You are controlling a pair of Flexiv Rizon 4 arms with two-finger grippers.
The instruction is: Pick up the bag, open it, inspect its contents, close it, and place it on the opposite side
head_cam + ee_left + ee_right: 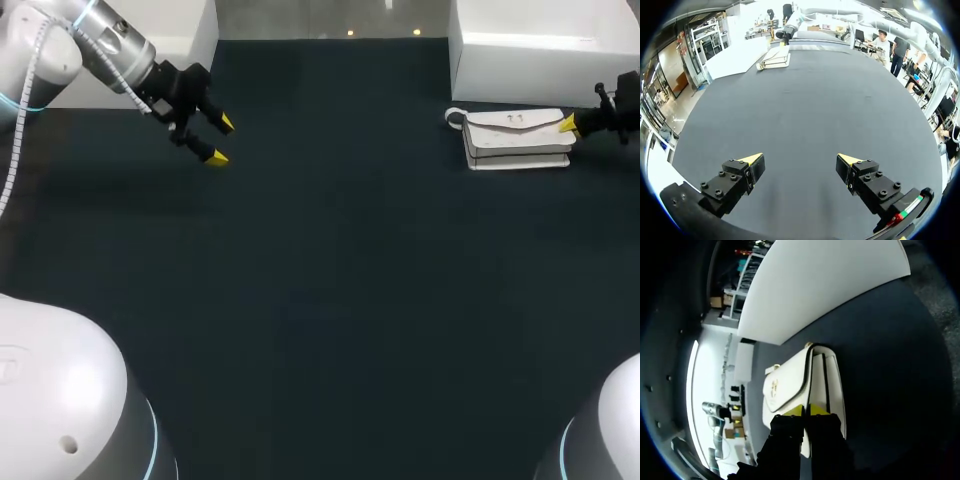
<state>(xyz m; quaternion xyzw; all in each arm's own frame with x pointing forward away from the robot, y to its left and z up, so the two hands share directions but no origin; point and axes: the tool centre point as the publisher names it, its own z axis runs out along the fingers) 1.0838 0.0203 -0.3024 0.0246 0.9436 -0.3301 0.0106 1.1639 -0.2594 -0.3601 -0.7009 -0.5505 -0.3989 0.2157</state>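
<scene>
A large white box (540,50) stands just beyond the white leather flap bag (515,138), which lies at 2 o'clock on the dark table (330,280). The bag's long axis runs 9-to-3, its flap faces up and its strap loop is at the 9 o'clock end. The right gripper (570,125) is clenched against the bag's 3 o'clock end, while the left gripper (220,140) hangs released at 10 o'clock, well apart.

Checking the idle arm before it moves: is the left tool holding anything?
No, the left tool stands wide open above the table, with nothing between its fingers.
</scene>
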